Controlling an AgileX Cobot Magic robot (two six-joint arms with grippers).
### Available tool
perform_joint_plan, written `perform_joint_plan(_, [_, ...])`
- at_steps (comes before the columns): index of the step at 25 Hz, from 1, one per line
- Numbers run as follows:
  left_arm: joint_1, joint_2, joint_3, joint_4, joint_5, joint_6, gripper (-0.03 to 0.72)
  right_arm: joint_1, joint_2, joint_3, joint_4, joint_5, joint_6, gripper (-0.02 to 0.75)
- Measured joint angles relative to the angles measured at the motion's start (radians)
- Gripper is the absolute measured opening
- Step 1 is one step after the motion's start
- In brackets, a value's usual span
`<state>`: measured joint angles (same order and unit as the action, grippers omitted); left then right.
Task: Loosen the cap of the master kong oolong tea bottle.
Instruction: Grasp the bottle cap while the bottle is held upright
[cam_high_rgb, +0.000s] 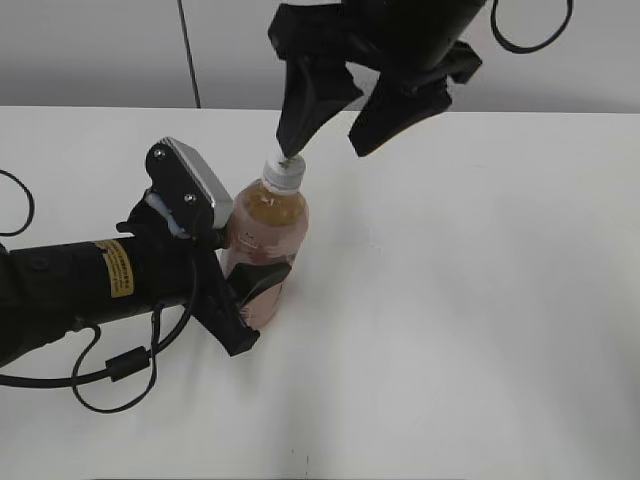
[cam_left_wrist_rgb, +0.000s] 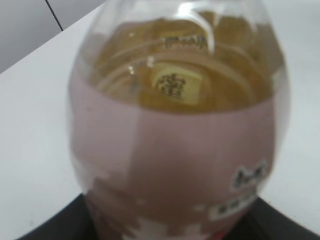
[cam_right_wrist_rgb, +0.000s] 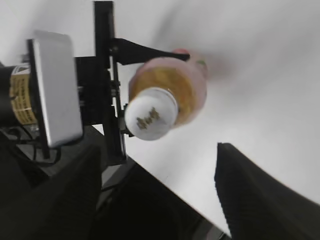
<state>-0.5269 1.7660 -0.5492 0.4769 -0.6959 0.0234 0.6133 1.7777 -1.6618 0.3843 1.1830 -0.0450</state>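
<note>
My right gripper (cam_high_rgb: 330, 140) hangs above the cap (cam_high_rgb: 283, 172) with its jaws spread apart; in the exterior view one fingertip (cam_high_rgb: 291, 148) looks to be at or just over the cap's top edge while the other sits well off to the side, so nothing is grasped yet. From the right wrist view the cap (cam_right_wrist_rgb: 151, 113) lies roughly centred in the opening. My left gripper (cam_high_rgb: 235, 285) is clamped on the master kong oolong tea bottle (cam_high_rgb: 265, 245), low on its pink label, holding it upright on the table (cam_high_rgb: 480, 300); the left wrist view is filled by the bottle's body (cam_left_wrist_rgb: 175, 150), amber tea above the label.

To do this step well, I judge I should keep the cap midway between the fingers, then come down until the pads flank the cap's ribbed side rather than its top. Close squarely, twist, and keep the left clamp firm so the bottle does not spin with it (a thin plastic bottle may dent if squeezed hard).

The table is plain white and matte, with a black cable (cam_high_rgb: 110, 375) looped by the left arm. Behind it is a pale grey wall (cam_high_rgb: 100, 50) with a dark line running down.
</note>
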Motion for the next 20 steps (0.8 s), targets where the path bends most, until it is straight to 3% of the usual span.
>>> perform_joint_plan(7, [0.000, 0.000, 0.000, 0.000, 0.000, 0.000, 0.363, 0.000, 0.009, 0.000, 0.044, -0.005, 0.360, 0.533])
perform_joint_plan(20, [0.000, 0.000, 0.000, 0.000, -0.001, 0.000, 0.363, 0.000, 0.083, 0.000, 0.113, -0.064, 0.491, 0.533])
